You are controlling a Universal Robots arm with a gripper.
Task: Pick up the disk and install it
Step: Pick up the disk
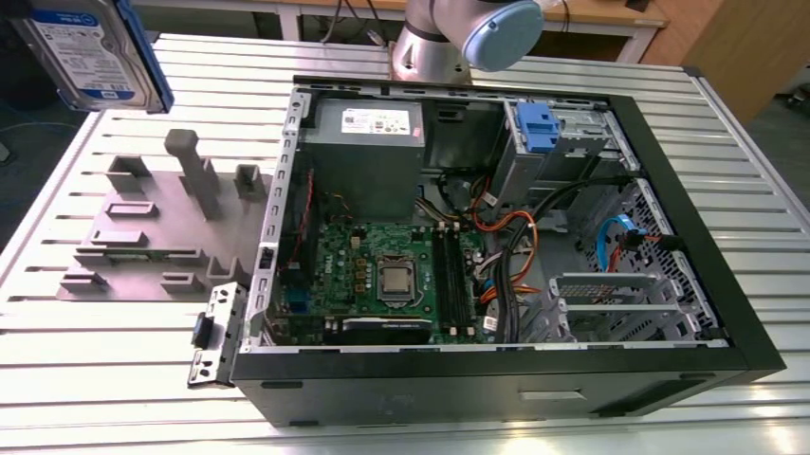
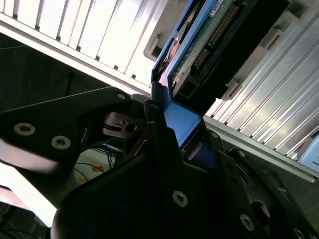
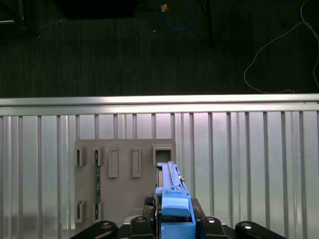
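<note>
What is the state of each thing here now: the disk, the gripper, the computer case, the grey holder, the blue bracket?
the disk: held in the air, clamped at its blue carrier.
gripper: shut on the disk.
computer case: lying on the table, open, no side panel on it.
grey holder: flat on the table, the disk not in it.
blue bracket: seated inside the case.

Bright light from overhead. Hard white glare along the ribbed silver aluminium bench (image 1: 114,360), blown out in the second wrist view. Deep shadow inside the open black computer case (image 1: 443,393). Black gripper (image 2: 182,124) and clamped blue-framed silver disk (image 2: 214,45) backlit, dark, soft. Dim, grainy dark carpet floor (image 3: 149,45) in the first wrist view.
</note>
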